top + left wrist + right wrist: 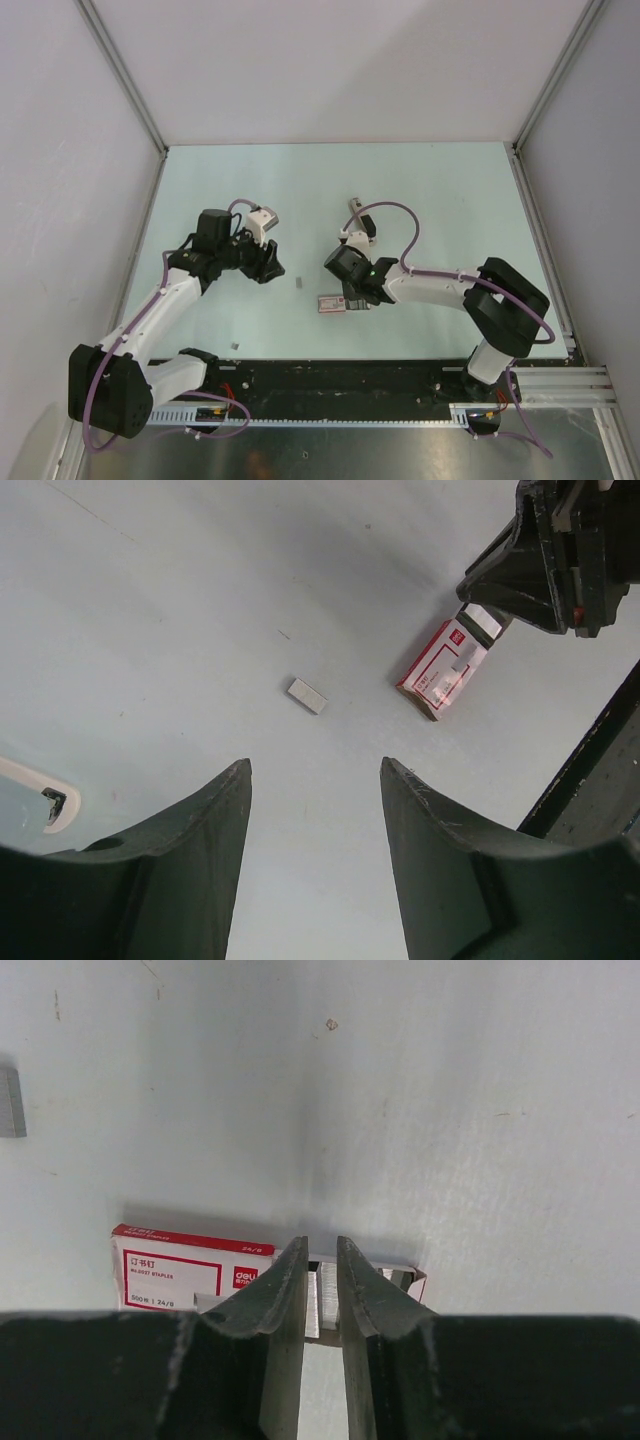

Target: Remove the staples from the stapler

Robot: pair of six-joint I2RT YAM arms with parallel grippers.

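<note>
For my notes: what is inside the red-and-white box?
A grey ribbed strip shows at the box opening, seen between the right gripper fingers. The sleeve hides the rest.

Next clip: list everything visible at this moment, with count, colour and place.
staple strip: one, grey, lying loose on the table between the two pincers.
staple box: one, red and white with a grey end, flat on the table under the right pincer.
stapler: one, pale top and dark below, beyond the right wrist, partly hidden by the cable.
small grey bit: one, near the table's front edge, too small to identify.
table: one, pale green-white.
left pincer: open, hovering above the table near the strip.
right pincer: fingers nearly together over the box's grey end, grip unclear.
</note>
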